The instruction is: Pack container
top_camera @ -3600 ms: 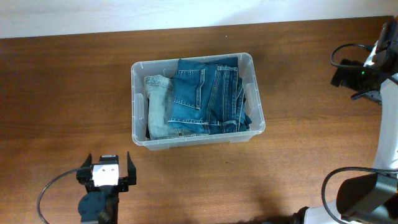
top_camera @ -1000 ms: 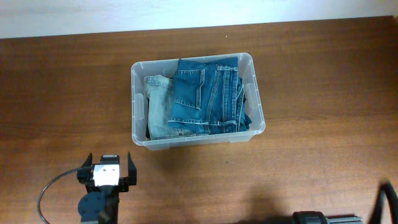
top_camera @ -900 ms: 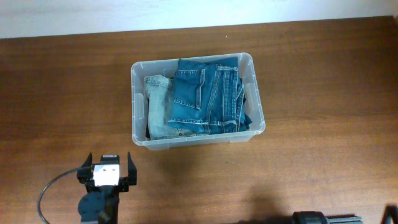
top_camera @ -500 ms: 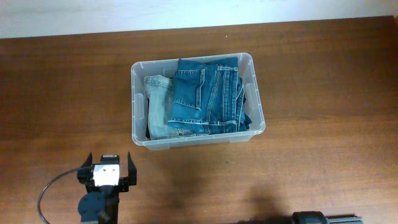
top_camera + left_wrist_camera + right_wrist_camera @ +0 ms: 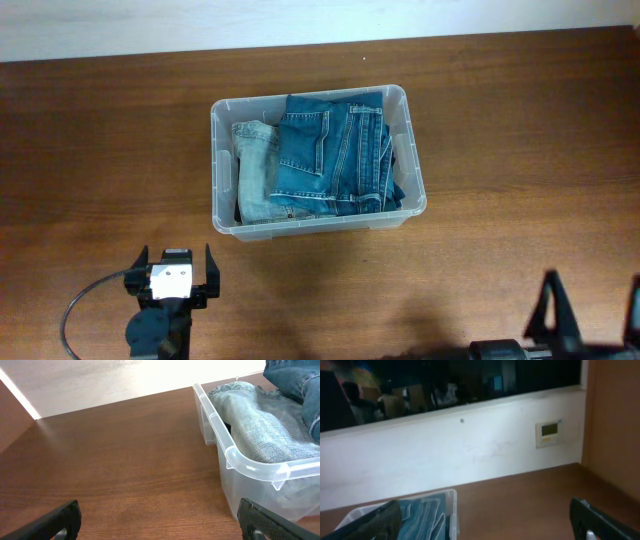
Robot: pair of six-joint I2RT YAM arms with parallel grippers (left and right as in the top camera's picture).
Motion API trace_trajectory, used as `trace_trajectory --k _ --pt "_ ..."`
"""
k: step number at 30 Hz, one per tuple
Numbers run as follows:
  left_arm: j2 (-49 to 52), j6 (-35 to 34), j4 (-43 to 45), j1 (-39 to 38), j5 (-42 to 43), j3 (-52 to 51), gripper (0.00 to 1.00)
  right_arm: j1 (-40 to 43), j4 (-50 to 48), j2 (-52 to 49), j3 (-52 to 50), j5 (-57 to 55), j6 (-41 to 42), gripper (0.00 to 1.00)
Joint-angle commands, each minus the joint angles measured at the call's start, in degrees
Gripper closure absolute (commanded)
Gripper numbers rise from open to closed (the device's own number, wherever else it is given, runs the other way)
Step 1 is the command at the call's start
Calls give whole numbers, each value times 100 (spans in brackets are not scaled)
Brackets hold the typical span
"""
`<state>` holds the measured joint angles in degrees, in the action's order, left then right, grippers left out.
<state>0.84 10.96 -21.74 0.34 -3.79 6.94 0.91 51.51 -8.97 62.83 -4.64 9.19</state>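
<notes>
Overhead straight down, wrist views low, sharing container

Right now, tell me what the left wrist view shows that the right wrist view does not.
Only the left wrist: the container up close, its rim corner, and pale folded jeans just inside its wall. Only the right wrist: a dark window and a small white wall panel. Both: the container, the darker blue jeans in it, and the brown table.
</notes>
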Motion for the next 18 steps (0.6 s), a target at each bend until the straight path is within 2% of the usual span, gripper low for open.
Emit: trace_trajectory --k 1,12,18 --pt "-48 94 7 -28 59 -39 1 -52 -498 251 -719 254 79 2" --pt "-48 94 7 -28 59 -39 1 -52 -3101 872 -3211 1051 101 1" --pt "-48 94 7 -28 59 -39 1 -52 -4201 872 -3915 1200 98 1"
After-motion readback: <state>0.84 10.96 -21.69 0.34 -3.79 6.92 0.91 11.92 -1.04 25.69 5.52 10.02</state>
